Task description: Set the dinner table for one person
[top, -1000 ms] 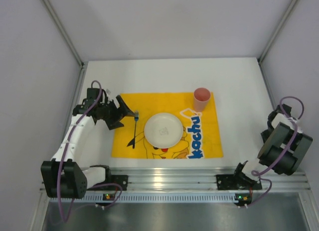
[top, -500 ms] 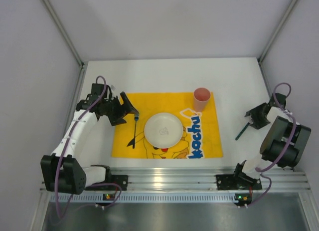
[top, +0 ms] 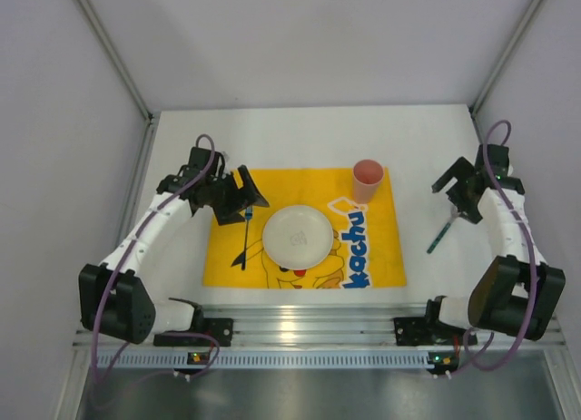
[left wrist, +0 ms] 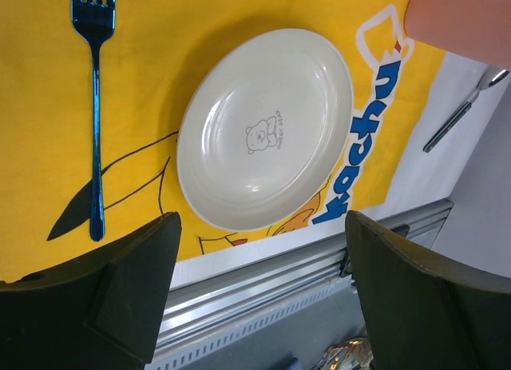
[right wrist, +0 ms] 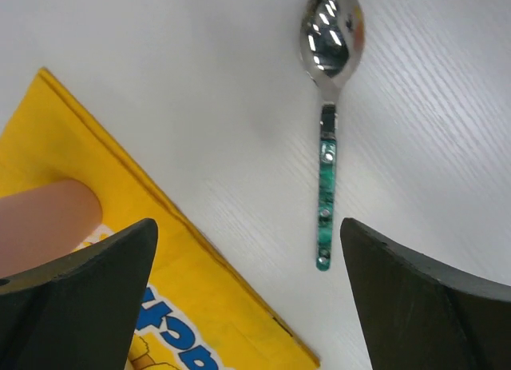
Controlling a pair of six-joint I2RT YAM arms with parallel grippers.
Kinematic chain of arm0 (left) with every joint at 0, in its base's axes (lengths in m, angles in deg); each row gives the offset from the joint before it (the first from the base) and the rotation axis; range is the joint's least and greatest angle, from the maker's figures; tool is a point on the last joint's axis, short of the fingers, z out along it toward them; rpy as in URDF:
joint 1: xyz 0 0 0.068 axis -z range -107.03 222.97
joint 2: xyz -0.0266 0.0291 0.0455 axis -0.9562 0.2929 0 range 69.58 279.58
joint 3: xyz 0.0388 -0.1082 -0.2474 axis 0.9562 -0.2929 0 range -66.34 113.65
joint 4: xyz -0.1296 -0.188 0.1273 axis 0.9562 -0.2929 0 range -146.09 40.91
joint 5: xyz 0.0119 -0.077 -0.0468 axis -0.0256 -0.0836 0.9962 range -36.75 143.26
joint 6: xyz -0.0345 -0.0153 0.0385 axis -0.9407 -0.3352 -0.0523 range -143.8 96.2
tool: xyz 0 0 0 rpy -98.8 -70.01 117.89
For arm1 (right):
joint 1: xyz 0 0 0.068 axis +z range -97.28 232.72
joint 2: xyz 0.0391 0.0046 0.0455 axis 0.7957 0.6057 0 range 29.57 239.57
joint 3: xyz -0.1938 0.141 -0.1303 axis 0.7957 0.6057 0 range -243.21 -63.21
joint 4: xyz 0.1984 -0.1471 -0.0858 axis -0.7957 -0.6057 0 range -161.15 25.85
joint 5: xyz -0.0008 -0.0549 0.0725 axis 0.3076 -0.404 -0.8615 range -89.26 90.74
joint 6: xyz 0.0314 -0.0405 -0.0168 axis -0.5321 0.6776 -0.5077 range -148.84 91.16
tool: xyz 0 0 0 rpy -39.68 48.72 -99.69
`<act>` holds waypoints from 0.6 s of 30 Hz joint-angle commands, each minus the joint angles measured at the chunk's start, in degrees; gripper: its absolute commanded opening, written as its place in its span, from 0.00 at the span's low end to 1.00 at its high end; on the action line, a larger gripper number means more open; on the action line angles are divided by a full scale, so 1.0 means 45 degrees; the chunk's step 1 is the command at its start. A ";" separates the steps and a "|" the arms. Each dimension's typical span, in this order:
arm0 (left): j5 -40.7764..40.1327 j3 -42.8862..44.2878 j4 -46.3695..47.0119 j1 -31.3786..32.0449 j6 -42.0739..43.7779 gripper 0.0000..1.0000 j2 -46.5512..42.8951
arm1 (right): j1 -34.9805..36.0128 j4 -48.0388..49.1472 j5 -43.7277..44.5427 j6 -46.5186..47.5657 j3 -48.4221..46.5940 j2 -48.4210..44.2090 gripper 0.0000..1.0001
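Observation:
On the white dinner table (top: 300,139) lies a yellow placemat (top: 381,257). A white plate (top: 297,234) sits at its middle, a blue fork (top: 245,239) lies left of the plate, and a pink cup (top: 367,178) stands at the mat's far right corner. A green-handled spoon (top: 439,237) lies on the bare table right of the mat. My right gripper (top: 451,200) hovers open just beyond the spoon (right wrist: 329,146), holding nothing. My left gripper (top: 243,198) is open and empty above the fork's tines, looking down on the plate (left wrist: 267,130) and fork (left wrist: 96,106).
Grey walls close in the table on three sides. An aluminium rail (top: 309,325) with both arm bases runs along the near edge. The cup (right wrist: 44,222) and mat edge (right wrist: 200,306) lie left of the right gripper (right wrist: 247,306).
The right arm swung from the right edge in over the table, its jaws opened, and the spoon now lies free beside the mat. The left gripper shifted right, toward the fork's tines.

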 commanded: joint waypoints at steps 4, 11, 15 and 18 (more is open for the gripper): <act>-0.0480 0.0163 0.1081 0.0590 -0.0494 0.90 0.0169 | -0.0413 -0.1743 0.1640 0.0595 0.0898 -0.0923 1.00; -0.0538 0.0123 0.1101 0.0649 0.0033 0.98 -0.0319 | -0.0766 -0.0453 0.0253 0.1376 0.1195 0.1202 0.95; -0.1474 0.0435 0.0593 0.0630 0.0423 0.98 -0.0554 | -0.0884 0.0015 0.0095 0.1279 0.1154 0.2472 0.89; -0.1827 0.0397 0.0378 0.0630 0.0599 0.98 -0.0729 | -0.0884 0.0328 0.0076 0.1084 0.1174 0.3293 0.79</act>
